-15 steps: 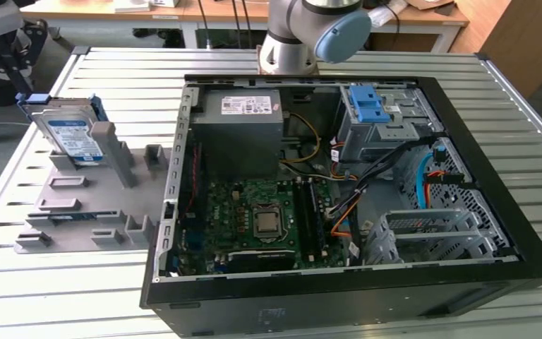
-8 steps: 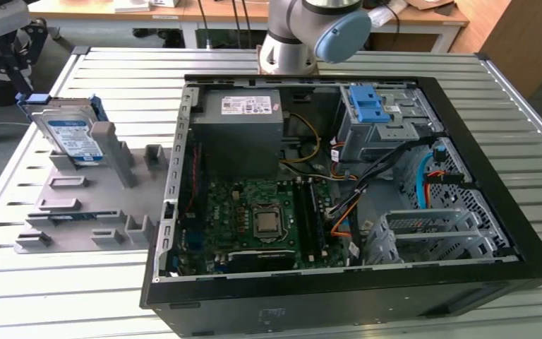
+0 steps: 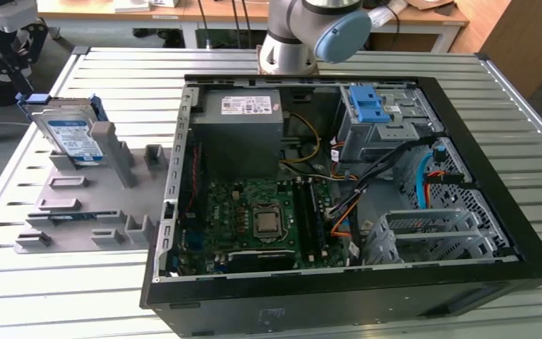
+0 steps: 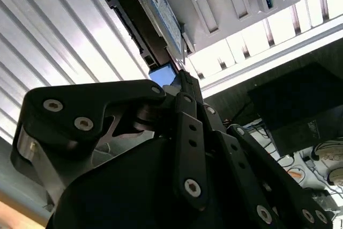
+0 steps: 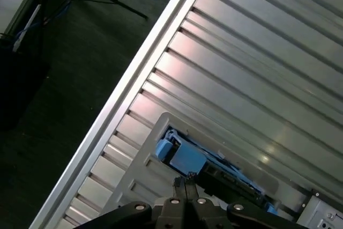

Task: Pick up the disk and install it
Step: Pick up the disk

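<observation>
Open computer case (image 3: 346, 296) beside grey holder (image 3: 82, 205) on slatted table (image 3: 64, 289)

Seen from my remote station: bright light glints along the slats of the ribbed metal bench (image 3: 54, 282). Beyond its far edge I see pale wooden desks (image 3: 111, 8) and a wooden cabinet (image 3: 521, 35). Dark floor (image 5: 64, 89) with cables (image 5: 27, 25) lies alongside.

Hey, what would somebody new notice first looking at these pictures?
The open black computer case lies on the slatted metal table, motherboard and cables exposed, in the middle of the exterior view. At that view's left the disk stands on edge in a grey fixture; in the first wrist view the shut gripper points toward its blue bracket.
</observation>
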Controlling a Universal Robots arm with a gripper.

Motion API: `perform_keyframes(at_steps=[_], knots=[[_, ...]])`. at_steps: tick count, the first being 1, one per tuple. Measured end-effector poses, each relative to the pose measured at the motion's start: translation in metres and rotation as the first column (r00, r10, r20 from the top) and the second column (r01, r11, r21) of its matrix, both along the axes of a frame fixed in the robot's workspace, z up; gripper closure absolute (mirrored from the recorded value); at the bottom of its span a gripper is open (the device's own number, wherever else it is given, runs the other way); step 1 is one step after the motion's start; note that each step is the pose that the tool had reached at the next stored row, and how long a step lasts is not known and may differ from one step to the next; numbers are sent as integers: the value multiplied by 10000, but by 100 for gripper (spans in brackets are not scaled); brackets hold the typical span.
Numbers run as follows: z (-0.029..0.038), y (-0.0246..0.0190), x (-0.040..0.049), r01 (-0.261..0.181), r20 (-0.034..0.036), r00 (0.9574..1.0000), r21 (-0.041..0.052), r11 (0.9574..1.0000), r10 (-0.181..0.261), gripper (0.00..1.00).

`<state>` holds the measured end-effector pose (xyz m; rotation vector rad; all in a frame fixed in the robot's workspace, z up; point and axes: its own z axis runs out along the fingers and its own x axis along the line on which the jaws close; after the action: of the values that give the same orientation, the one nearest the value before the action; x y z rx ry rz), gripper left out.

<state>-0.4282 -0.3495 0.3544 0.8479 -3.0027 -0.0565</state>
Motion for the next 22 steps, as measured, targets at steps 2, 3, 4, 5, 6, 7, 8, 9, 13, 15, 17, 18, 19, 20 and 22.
perform_keyframes(at_steps=[2,3,4,5,6,7,8,9,13,15,17,18,19,20,22], knots=[[-1,0,0,-325,0,9995,0,9995,325,89],[-1,0,0,-503,0,9987,0,9987,503,89],[-1,0,0,-681,1,9977,0,9977,681,89],[-2,0,0,-867,1,9962,0,9962,867,89],[-2,0,0,-1045,1,9945,0,9945,1045,89],[-3,0,0,-1240,1,9923,0,9923,1240,89],[-3,0,0,-1419,1,9899,0,9899,1419,89],[-4,0,0,-1596,1,9872,0,9872,1596,89],[-5,0,0,-2302,1,9731,0,9731,2302,89],[-6,0,0,-2662,1,9639,0,9639,2662,89],[-7,0,0,-3006,0,9537,0,9537,3006,89],[-8,0,0,-3177,1,9482,0,9482,3177,89],[-9,0,0,-3352,1,9421,0,9421,3352,89],[-10,0,0,-3521,1,9360,0,9360,3521,89],[-11,0,0,-3856,1,9227,0,9227,3856,89]])
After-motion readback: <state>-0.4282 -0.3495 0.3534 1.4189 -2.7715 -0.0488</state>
